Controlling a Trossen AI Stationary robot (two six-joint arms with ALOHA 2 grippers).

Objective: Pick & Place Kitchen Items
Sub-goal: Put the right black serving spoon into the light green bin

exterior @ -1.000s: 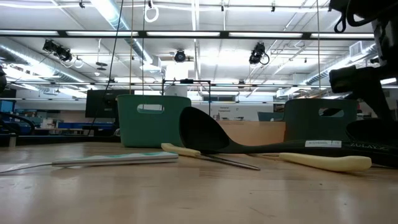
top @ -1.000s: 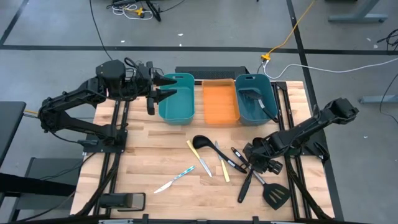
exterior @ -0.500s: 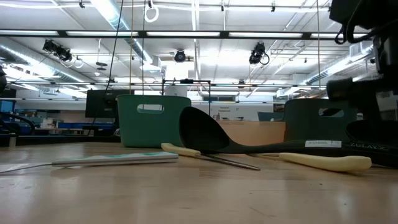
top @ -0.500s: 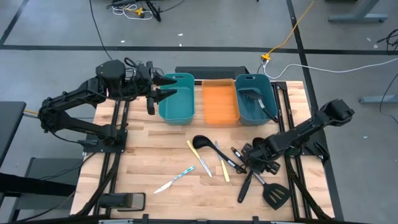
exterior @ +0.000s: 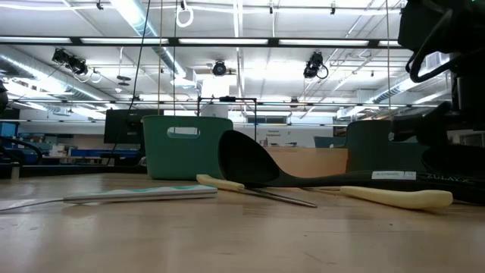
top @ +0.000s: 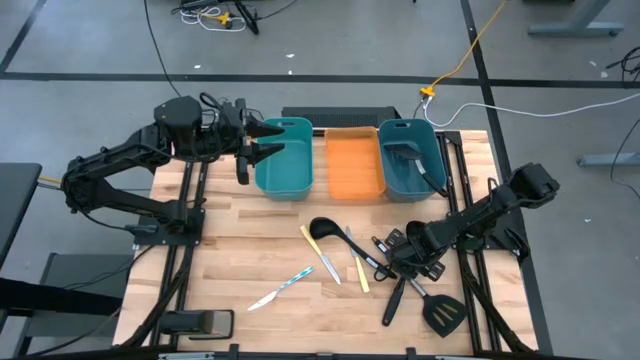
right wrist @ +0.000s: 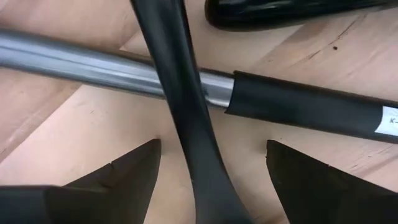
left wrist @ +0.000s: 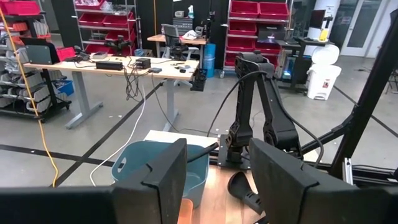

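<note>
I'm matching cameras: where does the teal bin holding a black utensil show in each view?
High: teal bin top, right of centre.
Low: far right background.
Left wrist: lower left of centre.
Right wrist: not in it.
Landmark: orange tray beside it.

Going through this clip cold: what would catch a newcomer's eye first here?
The right gripper is down low over a crossed pile of black utensils at the table's right front, its open fingers straddling a slim black handle. Along the far edge an orange tray sits between two teal bins. The left gripper hangs open, empty, by the left bin.
</note>
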